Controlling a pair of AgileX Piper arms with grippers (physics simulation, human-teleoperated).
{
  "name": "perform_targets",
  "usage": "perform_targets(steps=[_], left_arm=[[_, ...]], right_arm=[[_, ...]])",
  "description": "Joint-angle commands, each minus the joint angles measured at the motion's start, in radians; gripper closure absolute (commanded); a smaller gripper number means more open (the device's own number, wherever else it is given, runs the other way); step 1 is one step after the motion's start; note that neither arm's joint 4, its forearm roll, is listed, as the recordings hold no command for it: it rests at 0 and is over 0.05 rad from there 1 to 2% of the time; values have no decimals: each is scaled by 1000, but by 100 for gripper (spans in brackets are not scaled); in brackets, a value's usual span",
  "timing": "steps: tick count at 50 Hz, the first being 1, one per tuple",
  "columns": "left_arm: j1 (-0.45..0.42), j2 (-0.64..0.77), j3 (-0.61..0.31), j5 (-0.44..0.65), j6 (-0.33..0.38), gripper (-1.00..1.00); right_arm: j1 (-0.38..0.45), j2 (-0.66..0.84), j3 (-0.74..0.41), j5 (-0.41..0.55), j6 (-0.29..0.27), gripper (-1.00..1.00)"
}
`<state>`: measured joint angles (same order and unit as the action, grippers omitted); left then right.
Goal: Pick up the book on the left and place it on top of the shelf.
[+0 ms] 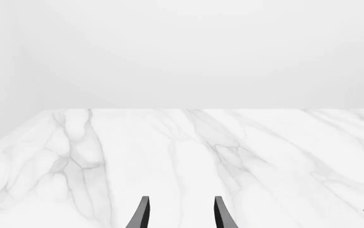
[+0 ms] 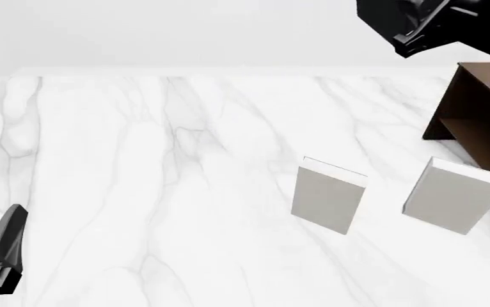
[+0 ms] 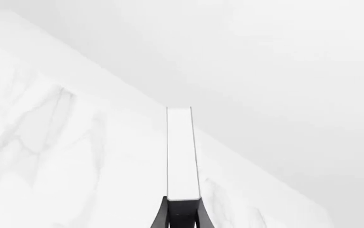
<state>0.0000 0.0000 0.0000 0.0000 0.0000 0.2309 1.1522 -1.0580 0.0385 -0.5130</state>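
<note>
While aloft — right gripper [image 3: 182, 214] tight on the book [image 3: 183, 152]; left gripper [image 1: 182, 216] empty, agape.

Brightness: my views are bright, evenly lit.
Shadows: faint on my table [image 2: 142, 192].
Sharpness: crisp, no blur.
Glare: white wall washes out.

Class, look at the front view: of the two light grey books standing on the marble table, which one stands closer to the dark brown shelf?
The right-hand light grey book, beside the dark brown wooden shelf; the other grey book stands further left.
</note>
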Motion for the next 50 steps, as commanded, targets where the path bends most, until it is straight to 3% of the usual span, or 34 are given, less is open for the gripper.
perform_targets(steps=[1,14,50], left_arm=[[0,0,0,0,0,-100],[0,0,0,0,0,-100],[0,0,0,0,0,-100]], right_arm=[[-51,-35,-16,28,-28,100],[-108,-61,-17,53,-84,100],[-287,-195,0,179,-165,100]])
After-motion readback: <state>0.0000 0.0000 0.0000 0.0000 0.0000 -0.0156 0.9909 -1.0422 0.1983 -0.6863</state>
